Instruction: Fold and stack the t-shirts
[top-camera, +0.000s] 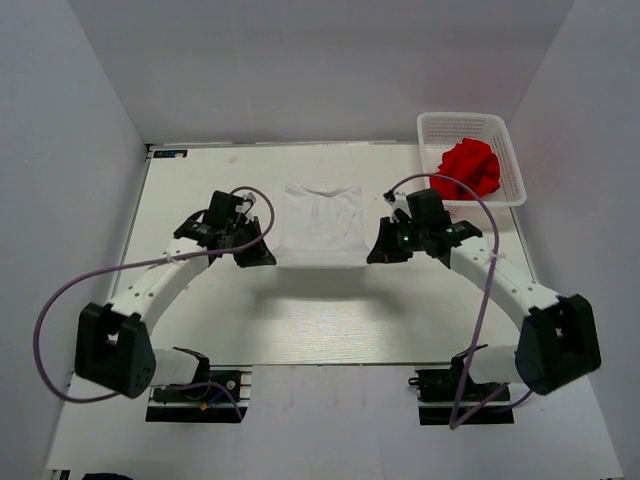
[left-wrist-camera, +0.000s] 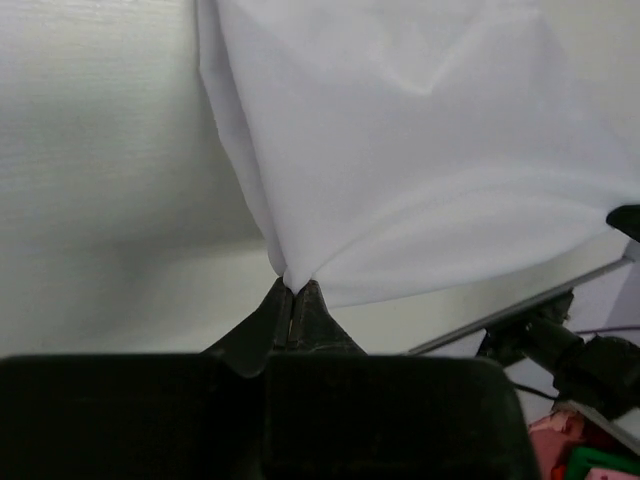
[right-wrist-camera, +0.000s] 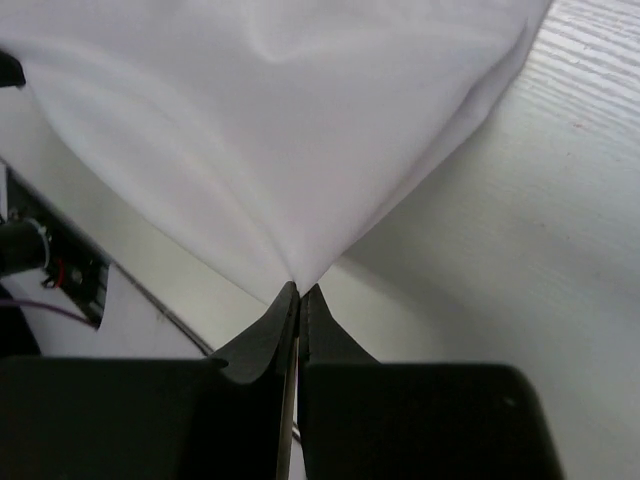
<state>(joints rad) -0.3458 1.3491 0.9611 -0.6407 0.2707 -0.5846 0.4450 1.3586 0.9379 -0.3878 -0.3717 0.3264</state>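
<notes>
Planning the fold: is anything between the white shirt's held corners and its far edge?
Nothing visible: left end effector and right end effector pinch the white shirt; the red shirt lies in the basket.

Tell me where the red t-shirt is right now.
In the top view the red t-shirt lies bunched inside the white mesh basket at the far right corner of the table, beyond and right of the white t-shirt.

No legible text, brand, number or sign appears in any view. One small dark label (top-camera: 170, 153) is fixed at the far left corner of the desk (top-camera: 300, 325); its print is too small to read.
</notes>
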